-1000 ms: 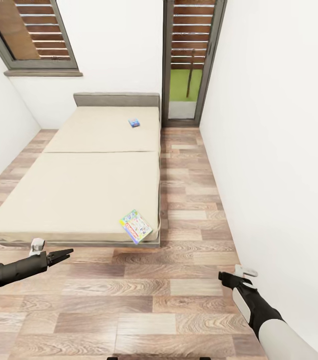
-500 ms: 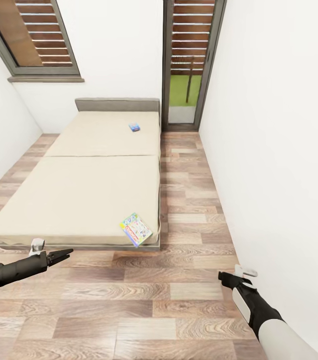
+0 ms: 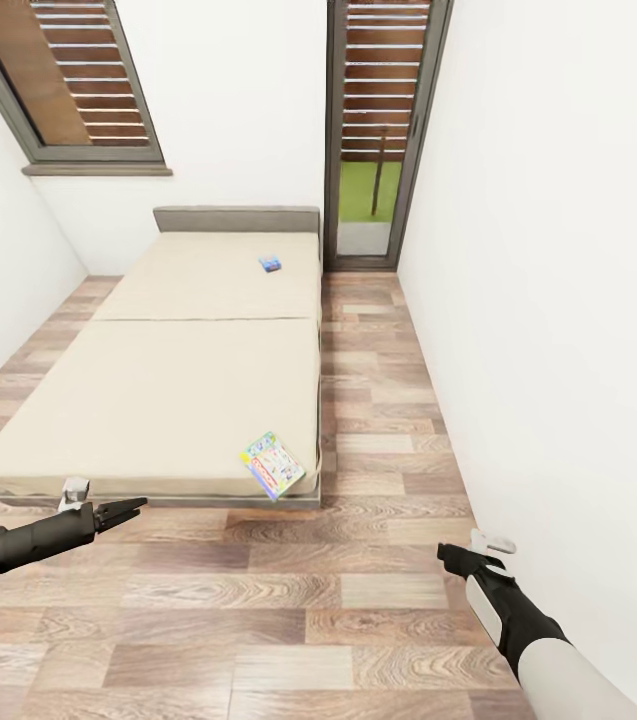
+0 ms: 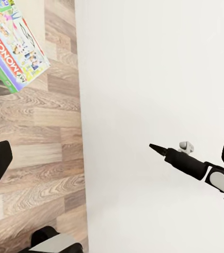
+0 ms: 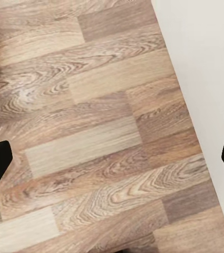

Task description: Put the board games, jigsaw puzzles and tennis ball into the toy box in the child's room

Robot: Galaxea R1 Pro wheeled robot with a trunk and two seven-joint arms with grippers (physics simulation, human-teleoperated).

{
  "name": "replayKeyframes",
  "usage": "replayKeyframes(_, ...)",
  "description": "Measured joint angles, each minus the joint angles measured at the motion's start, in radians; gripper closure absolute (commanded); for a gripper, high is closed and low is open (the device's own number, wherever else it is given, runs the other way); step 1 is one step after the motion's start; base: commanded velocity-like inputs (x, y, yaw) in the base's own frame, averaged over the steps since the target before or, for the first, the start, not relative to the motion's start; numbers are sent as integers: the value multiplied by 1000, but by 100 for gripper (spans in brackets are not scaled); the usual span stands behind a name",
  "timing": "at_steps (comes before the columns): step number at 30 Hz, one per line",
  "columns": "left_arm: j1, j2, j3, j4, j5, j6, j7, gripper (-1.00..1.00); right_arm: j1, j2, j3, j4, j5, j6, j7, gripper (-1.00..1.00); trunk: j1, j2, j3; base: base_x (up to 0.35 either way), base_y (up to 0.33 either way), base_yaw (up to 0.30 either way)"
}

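The left gripper (image 3: pixel 136 503) is held over the wood-plank floor (image 3: pixel 288 590) just off the foot edge of the bed (image 3: pixel 158 390); in the head view its fingers appear drawn together to a point, whereas in the left wrist view its dark pads sit far out at the two sides of the frame, so its state cannot be told with certainty. Nothing is held by it. On the bed's cream top, one board game (image 3: pixel 272 465) with a yellow, green and red-orange cover lies at the near right corner, slightly turned, with one corner at the mattress edge; the same box (image 4: pixel 14 45) is seen in the left wrist view. A second, smaller-looking blue board game (image 3: pixel 270 264) lies near the headboard (image 3: pixel 236 219), toward the bed's right edge. The right gripper (image 3: pixel 445 552) is poised over the floor beside the white wall (image 3: pixel 558 300), its pads spread wide in the right wrist view, empty.
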Motion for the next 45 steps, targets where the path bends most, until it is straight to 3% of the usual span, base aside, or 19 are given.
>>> replayKeyframes(45, -1, -5, -1, 0, -1, 0, 1, -100, 0, 1, 0, 0, 0, 0, 0, -100, 0, 0, 75, 0, 0, 0)
